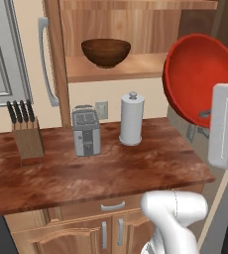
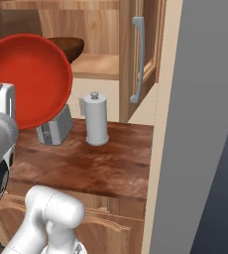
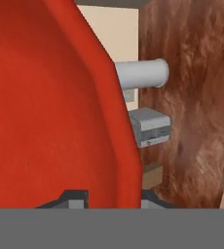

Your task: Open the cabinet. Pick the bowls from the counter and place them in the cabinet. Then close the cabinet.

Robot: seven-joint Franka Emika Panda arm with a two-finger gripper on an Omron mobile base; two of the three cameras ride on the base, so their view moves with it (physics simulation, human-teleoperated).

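Note:
The glossy red bowl (image 1: 198, 74) hangs tilted on its side in the air, right of the open cabinet (image 1: 136, 30) and above the counter's (image 1: 111, 168) right end. My gripper (image 1: 205, 115) is shut on the bowl's rim; in the hand view the red bowl (image 3: 50, 107) fills the left, with the rim between the finger tips of the gripper (image 3: 113, 198). The dark brown wooden bowl (image 1: 106, 52) stands upright on the cabinet shelf (image 1: 136, 68). Both cabinet doors stand swung open, the left door (image 1: 54, 49) and the right door (image 2: 141, 54), each with a grey bar handle.
On the counter stand a knife block (image 1: 26, 134), a grey toaster (image 1: 86, 130) and a white paper towel holder (image 1: 131, 119). Base cabinet doors (image 1: 86, 238) lie below the counter edge. A tall grey panel (image 2: 205, 124) closes off the counter's right side.

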